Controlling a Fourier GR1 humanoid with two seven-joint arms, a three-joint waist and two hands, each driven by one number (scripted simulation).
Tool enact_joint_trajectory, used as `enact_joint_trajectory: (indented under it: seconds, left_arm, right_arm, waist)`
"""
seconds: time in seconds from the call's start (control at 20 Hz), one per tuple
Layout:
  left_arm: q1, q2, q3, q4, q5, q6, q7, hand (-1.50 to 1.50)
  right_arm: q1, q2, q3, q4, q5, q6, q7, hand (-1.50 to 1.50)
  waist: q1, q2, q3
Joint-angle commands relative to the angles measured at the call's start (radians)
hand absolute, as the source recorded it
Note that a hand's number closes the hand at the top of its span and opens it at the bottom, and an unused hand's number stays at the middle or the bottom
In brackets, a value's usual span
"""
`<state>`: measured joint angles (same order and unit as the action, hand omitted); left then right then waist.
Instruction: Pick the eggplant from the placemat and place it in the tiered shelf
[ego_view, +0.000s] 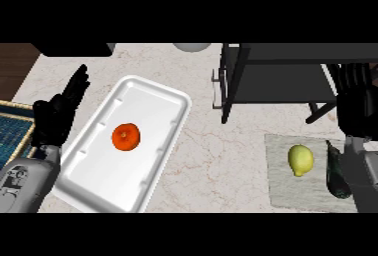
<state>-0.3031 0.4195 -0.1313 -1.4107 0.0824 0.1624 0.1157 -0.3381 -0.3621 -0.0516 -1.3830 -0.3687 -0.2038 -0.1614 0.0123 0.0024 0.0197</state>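
A dark eggplant lies along the right side of the grey placemat, partly hidden behind my right forearm. Beside it on the mat sits a yellow lemon. The dark tiered shelf stands at the back right, just beyond the mat. My right hand hovers open with straight fingers above the eggplant, in front of the shelf's right end, holding nothing. My left hand rests open with fingers up at the left edge.
A white tray holding an orange fruit takes up the counter's middle left. A blue basket with a tan rim stands at the far left. A pale round object shows at the back edge.
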Motion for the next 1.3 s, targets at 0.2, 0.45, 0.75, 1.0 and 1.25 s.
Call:
enact_joint_trajectory:
  seconds: [0.2,0.45,0.75,1.0,1.25]
  left_arm:
    - [0.053,-0.058,-0.025,-0.022,-0.009,0.013,-0.075,0.00]
    - [0.049,-0.072,-0.020,-0.022,0.015,0.007,-0.055,0.00]
    - [0.078,-0.128,-0.068,-0.007,0.005,-0.004,-0.077,0.00]
    - [0.111,-0.206,-0.108,-0.029,-0.060,0.034,-0.096,0.00]
    - [0.105,-0.198,-0.093,-0.024,-0.046,0.024,-0.075,0.00]
  right_arm:
    - [0.173,-0.177,-0.151,0.205,-0.097,0.075,0.208,-1.50]
    - [0.324,-0.241,-0.093,0.287,0.110,-0.080,0.200,1.50]
    - [0.380,-0.104,-0.300,0.402,0.073,-0.384,-0.002,-1.50]
    - [0.463,-0.119,-0.371,0.324,-0.049,-0.128,-0.061,-1.50]
    - [0.466,-0.257,-0.200,0.228,0.045,-0.009,0.173,-1.50]
  waist:
    - [-0.045,0.009,-0.019]
    - [-0.084,0.064,-0.039]
    - [-0.035,0.000,-0.018]
    - [-0.021,-0.004,-0.020]
    - [-0.015,-0.003,-0.021]
